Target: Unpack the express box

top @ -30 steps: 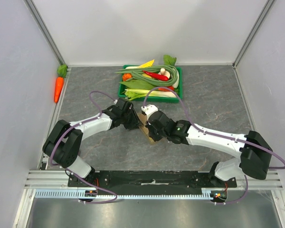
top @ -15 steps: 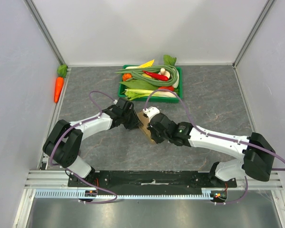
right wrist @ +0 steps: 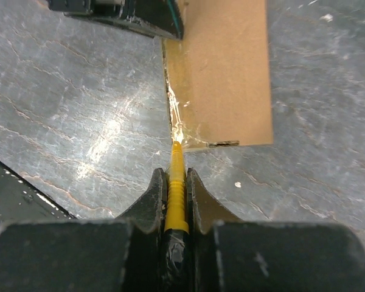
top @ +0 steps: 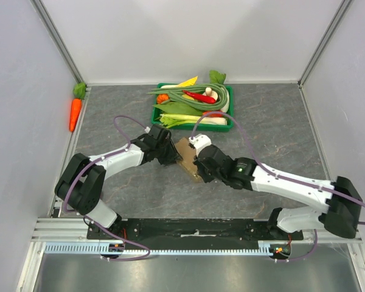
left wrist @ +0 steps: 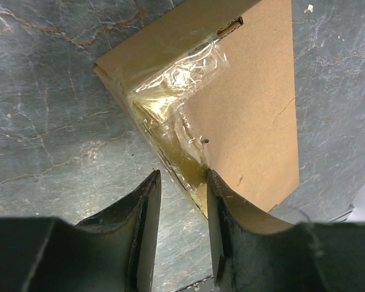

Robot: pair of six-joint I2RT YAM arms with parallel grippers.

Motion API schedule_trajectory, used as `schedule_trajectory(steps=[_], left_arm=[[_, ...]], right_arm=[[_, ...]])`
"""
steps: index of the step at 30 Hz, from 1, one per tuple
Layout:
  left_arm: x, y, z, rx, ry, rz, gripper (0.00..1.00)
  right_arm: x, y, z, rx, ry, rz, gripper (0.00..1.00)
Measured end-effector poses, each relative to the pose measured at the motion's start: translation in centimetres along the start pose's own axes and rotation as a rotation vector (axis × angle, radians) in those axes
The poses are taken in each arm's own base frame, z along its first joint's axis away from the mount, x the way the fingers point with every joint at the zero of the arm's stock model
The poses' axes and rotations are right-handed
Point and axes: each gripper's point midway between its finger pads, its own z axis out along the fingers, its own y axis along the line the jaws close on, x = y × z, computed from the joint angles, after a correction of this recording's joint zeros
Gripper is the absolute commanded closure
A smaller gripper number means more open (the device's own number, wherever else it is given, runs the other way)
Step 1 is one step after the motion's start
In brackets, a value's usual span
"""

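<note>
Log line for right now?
left tool: open, at express box edge | right tool: shut on yellow blade | blade tip: at taped seam

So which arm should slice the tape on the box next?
Right, probably. The right gripper is shut on a yellow tool whose tip touches the shiny tape along the cardboard box edge. The left gripper has no tool; it sits open at that edge's far end, seemingly steadying the box.
</note>
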Motion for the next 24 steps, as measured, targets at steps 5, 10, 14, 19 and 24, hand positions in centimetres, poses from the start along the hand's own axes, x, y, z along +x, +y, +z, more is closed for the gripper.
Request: schedule_trajectory(steps=[5,10,14,19,24], left_arm=[[-0.2,0.6,-0.1,-0.017,-0.004,0.052,0.36],[-0.8,1.6,-0.8,-0.061,-0.030,0.117,0.24],[-1.5,1.2,-2.0,-0.042,-0.071,0.143,0.21],[-1.2,1.4,-2.7,-0.009,-0.092,0.150,0.21],[-0.3,2.1,-2.3,-0.013,-0.062,0.148,0.34]], right_arm=[[-3.3,-1.8,-4.0,0.054,-0.149,0.046,1.00],[-5.1,-4.5,-4.2,0.183,-0.205,0.081,1.00],[-3.5,-7.3,-0.4,0.291,-0.101,0.095,1.00],[-1.3,-9.1,3.4,0.322,0.009,0.116,1.00],[0.1,-6.9,4.7,0.208,0.079,0.115,1.00]])
